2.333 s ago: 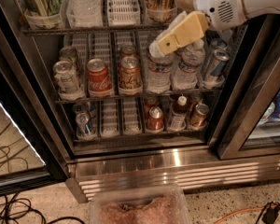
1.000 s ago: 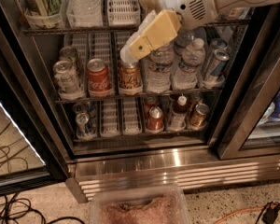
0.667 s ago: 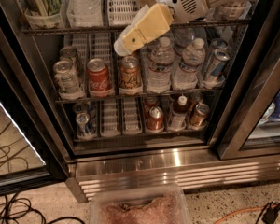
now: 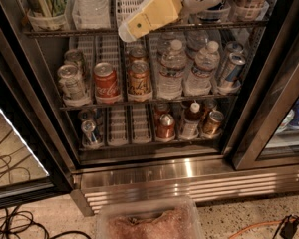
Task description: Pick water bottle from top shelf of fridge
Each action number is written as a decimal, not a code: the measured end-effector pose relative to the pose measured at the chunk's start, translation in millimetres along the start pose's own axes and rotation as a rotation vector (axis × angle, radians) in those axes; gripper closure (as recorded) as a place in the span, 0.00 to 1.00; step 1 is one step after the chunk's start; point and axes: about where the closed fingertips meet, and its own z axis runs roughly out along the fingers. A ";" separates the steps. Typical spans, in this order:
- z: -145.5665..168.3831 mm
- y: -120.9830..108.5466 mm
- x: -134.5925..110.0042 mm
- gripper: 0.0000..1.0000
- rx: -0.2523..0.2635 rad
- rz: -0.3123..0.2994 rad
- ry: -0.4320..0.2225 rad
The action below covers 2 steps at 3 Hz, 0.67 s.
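Could topple the water bottle (image 4: 89, 6) on the top shelf (image 4: 65, 32) by sweeping in sideways, end effector (image 4: 139, 24) hanging just right of it, fully open.

Shop or office refreshment corner: tall stainless-steel glass-door drinks cooler (image 4: 189, 176), wire racks of soda cans (image 4: 105, 81) and clear white-capped bottles (image 4: 172, 68); speckled stone floor (image 4: 239, 215), loose black cables (image 4: 10, 218). Pale-yellow gripper (image 4: 134, 26) at the top wire rack (image 4: 70, 32).

white coca-cola script on red can (image 4: 105, 82), nothing else legible, gripper (image 4: 134, 30) at front rail of top shelf (image 4: 65, 32)
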 end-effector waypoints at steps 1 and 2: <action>1.2 0.5 0.2 0.00 0.009 0.009 -0.007; 16.0 -1.4 -6.0 0.00 0.020 0.033 -0.081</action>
